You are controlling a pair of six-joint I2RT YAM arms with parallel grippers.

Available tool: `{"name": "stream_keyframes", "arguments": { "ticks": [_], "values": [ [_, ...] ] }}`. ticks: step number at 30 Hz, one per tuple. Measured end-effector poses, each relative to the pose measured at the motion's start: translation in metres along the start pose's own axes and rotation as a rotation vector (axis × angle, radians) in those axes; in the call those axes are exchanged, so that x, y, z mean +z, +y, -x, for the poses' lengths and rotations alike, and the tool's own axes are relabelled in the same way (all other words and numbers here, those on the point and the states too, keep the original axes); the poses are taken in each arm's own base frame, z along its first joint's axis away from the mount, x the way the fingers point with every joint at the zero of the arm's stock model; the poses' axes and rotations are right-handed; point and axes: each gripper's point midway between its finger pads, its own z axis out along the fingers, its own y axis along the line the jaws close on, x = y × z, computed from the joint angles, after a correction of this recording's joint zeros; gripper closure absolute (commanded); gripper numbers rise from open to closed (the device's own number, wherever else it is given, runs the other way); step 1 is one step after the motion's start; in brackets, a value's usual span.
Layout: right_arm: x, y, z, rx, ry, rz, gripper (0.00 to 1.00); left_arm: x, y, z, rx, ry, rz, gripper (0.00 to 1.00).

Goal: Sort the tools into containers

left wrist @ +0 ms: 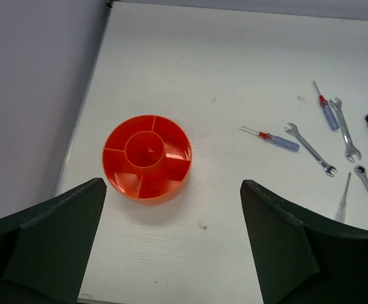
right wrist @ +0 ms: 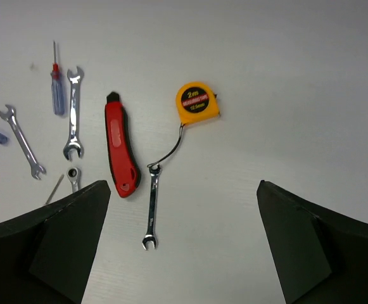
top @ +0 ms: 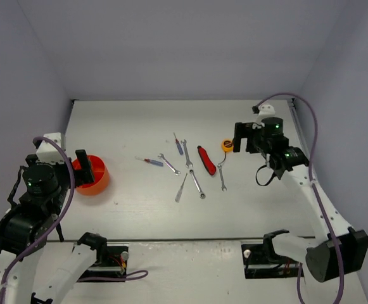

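"That orange tub (left wrist: pixel 147 192), is it plastic?"

"Smooth moulded plastic, with a slight gloss on the rim. The wrenches (right wrist: pixel 74 114) are bright, polished metal."

"And the knife (right wrist: pixel 119 149)?"

"Red plastic body, fairly glossy, with matt black trim. The tape measure (right wrist: pixel 197 103) has a shiny yellow plastic case. The screwdriver (right wrist: pixel 57 98) has a translucent blue plastic handle and a thin metal shaft."

"The table (right wrist: pixel 285 76)?"

"White, matt, faintly grained."
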Motion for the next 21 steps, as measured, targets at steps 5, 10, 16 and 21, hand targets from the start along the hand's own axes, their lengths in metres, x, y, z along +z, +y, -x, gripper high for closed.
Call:
{"name": "stream_keyframes", "arguments": {
  "ticks": [5,10,16,21],
  "values": [
    [0.059,0.042,-0.05,-0.065,0.235,0.08,0.06,0.005,-0.018,0.002,-0.019,0.043,-0.076,0.16],
    [0.096,0.084,-0.083,-0.127,0.365,0.146,0.21,0.009,-0.028,-0.003,-0.033,0.083,-0.109,0.16],
    [0.132,0.091,-0.117,-0.14,0.471,0.137,0.25,0.011,-0.037,-0.008,-0.052,0.119,-0.149,0.16],
    [0.148,0.088,-0.148,-0.149,0.552,0.12,0.3,0.014,-0.045,-0.011,-0.064,0.144,-0.176,0.16]
  ]
}}
